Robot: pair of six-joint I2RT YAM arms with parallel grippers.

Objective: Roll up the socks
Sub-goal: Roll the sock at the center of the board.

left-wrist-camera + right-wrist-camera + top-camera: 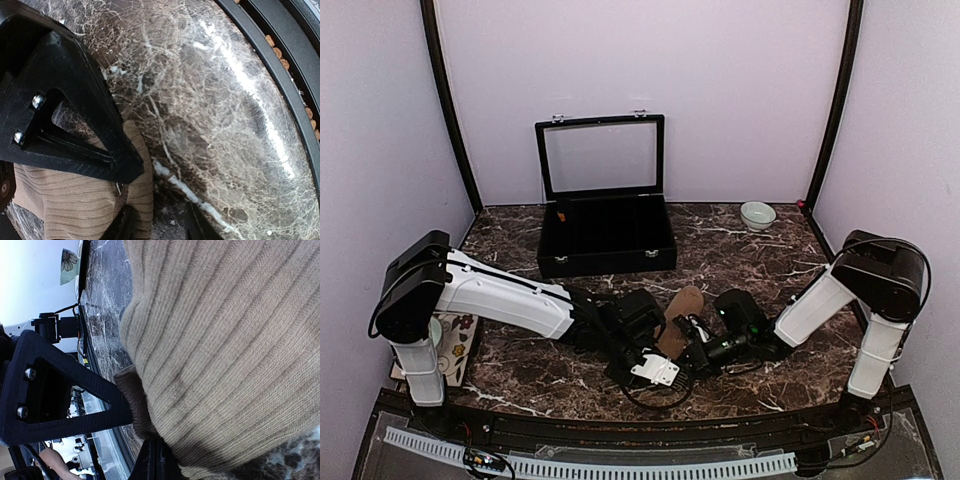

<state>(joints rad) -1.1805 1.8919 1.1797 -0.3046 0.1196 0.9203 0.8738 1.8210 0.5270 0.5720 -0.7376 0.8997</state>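
**Top view.** Tan sock (682,305) lies on the marble desk (770,260), near the front centre, its length running from 1 to 7 o'clock. Left arm (510,295) reaches in from 9 o'clock and right arm (815,305) from 3 o'clock. Their ends meet at the sock's 6 o'clock end. Black box (605,245), lid up, sits at 12 o'clock of the sock. Small bowl (757,214) is at 2 o'clock, well apart.

**Left wrist.** Left tool (129,195): fingers stand somewhat apart, with ribbed sock fabric (75,200) between them. Cannot tell whether they press on it. The sock fills the 7 o'clock corner of the view, and bare desk takes up much of the rest.

**Right wrist.** Right tool (142,435): clamped on the sock's darker hem (132,400). The sock body (225,340) fills the view from 12 to 5 o'clock. A strip of desk shows at 11 o'clock.
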